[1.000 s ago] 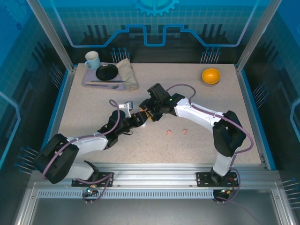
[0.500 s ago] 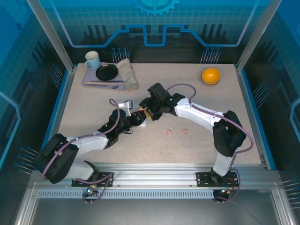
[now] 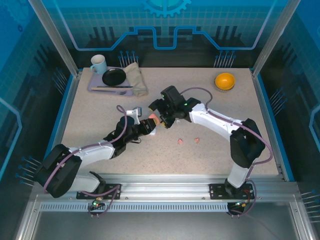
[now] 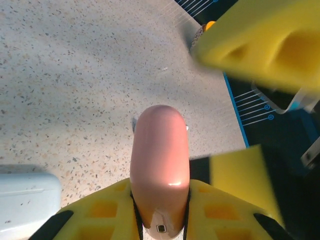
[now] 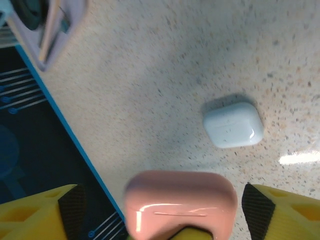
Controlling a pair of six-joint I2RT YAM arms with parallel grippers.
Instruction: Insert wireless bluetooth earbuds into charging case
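Because the glossy, rounded salmon-pink charging case [image 4: 160,160] is clamped at its end in the jaws of your left gripper [image 3: 146,126] near mid-table, hold it steady and draw the right gripper [image 5: 162,210], jaws wide apart astride it, straight back. Two pink earbuds [image 3: 180,141] lie loose on the table [image 3: 100,115] nearby.

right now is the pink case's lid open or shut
Shut: the pink case, clamped in the left gripper, shows one smooth unbroken shell, no lid raised.

table [image 3: 90,120]: speckled beige | walls [image 3: 165,25]: blue panels | frame [image 3: 165,181]: aluminium
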